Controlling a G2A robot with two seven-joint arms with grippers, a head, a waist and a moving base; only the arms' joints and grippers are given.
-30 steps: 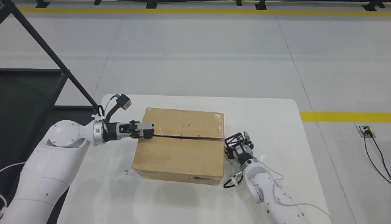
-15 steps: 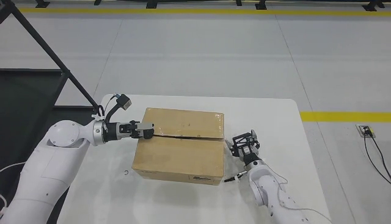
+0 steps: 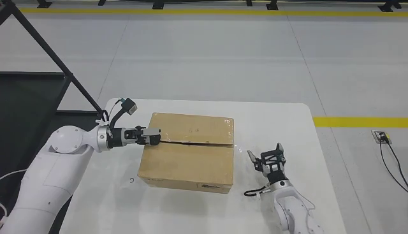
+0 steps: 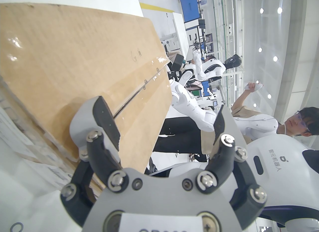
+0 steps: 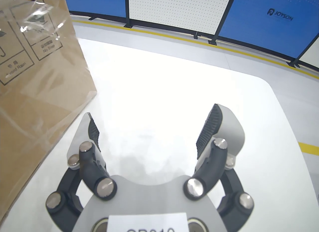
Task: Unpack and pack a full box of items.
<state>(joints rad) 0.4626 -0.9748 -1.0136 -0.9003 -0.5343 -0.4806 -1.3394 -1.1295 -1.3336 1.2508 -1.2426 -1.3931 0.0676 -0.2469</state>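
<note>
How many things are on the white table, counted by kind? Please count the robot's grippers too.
cardboard box: 1
small ring: 1
grippers: 2, the left gripper and the right gripper, both open
Total: 4

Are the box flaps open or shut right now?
Shut: both top flaps of the box lie flat, meeting at the middle seam. The open left claw sits at its end.
</note>
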